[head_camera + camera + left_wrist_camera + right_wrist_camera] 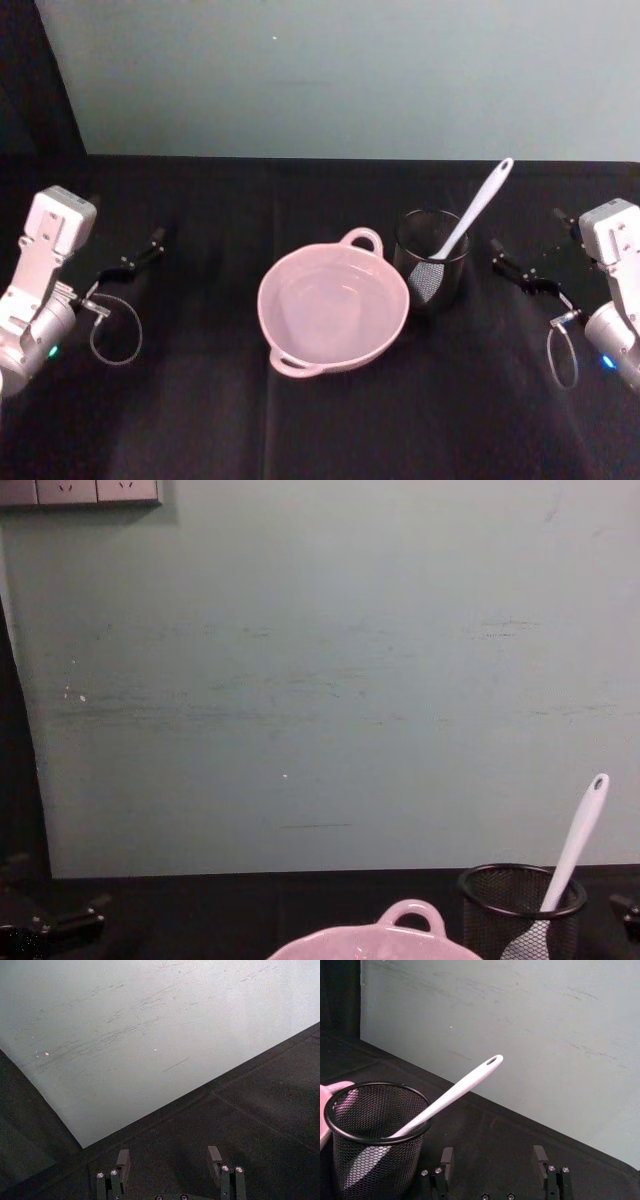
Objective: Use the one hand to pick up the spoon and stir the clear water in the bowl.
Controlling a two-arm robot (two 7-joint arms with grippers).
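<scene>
The bowl (285,285) is sitting mid-table (200,420), holding water; the cup (412,245) is standing just beside it, to the right and slightly behind; the spoon (475,215) is standing in the cup, broad end down, handle leaning over the rim toward the back right. The left gripper (169,1151) is hanging well apart to the bowl's left; the right gripper (493,1152) is hanging near the cup's right; a wall (340,70) is rising behind the table.
</scene>
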